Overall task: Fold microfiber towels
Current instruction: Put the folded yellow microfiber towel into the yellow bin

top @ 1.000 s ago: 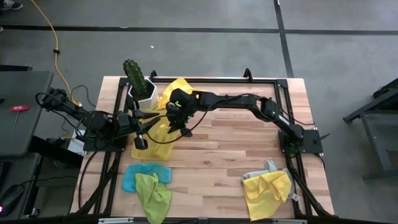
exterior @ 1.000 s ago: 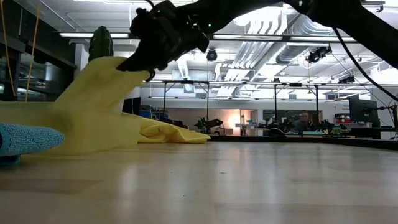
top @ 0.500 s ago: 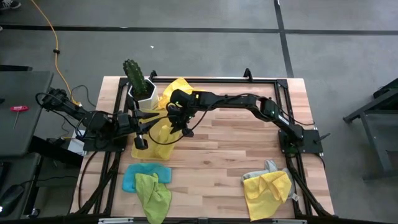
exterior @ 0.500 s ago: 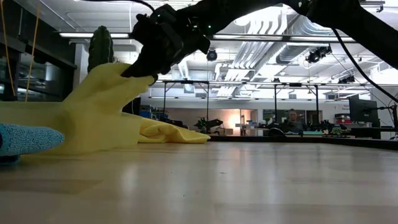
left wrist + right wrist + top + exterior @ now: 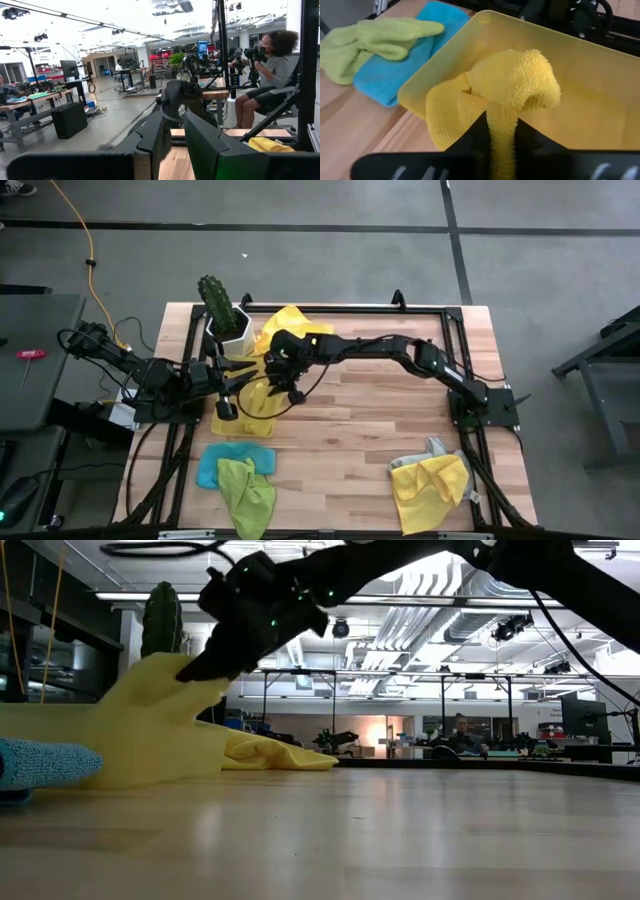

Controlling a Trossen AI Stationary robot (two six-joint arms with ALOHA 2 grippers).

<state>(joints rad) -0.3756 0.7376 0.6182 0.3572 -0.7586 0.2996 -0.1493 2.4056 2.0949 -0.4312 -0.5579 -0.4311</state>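
Tabletop: right claw point(image 5: 502, 131) pinching yellow towel point(image 5: 512, 82) over tray point(image 5: 590, 107)

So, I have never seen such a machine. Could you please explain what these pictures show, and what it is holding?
It is a robot with two dark arms at a wooden table. One camera looks straight down, one sits at table height, and one rides on each wrist.

The right gripper pinches a yellow towel over a yellow plastic tray; from the table-height camera the towel hangs lifted from it. The left gripper waits at the table's left side, holding nothing visible.

Also on the table are a light blue towel under a lime green towel, a further yellow towel on a grey one, and a cactus in a white pot. People sit in the room behind.
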